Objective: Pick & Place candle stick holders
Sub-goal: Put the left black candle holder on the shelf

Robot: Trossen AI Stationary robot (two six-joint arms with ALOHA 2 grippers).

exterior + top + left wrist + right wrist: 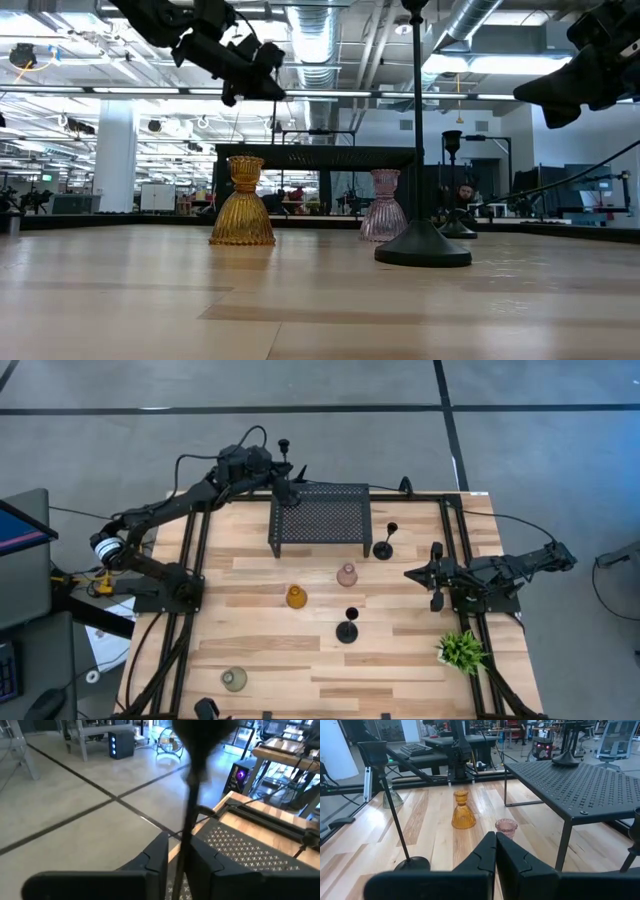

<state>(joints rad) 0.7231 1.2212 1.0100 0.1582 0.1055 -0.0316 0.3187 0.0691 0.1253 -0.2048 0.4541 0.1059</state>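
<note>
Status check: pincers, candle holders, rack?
Left pincer over rack corner, stem of black holder between fingers. Right pincer shut, idle. Five holders on table.

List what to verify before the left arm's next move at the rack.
1. Slim black metal candle holder base on the black perforated metal rack: ok, it rests on the top near a corner.
2. Left hand placed astride that holder's stem: ok.
3. Holder will stand unsupported: cannot tell.
4. Right hand shut, at the table's right side, away from the rack: ok.
5. Other holders upright on the table: two slim black ones, amber glass holder, pink glass holder, grey-green holder: ok.
</note>
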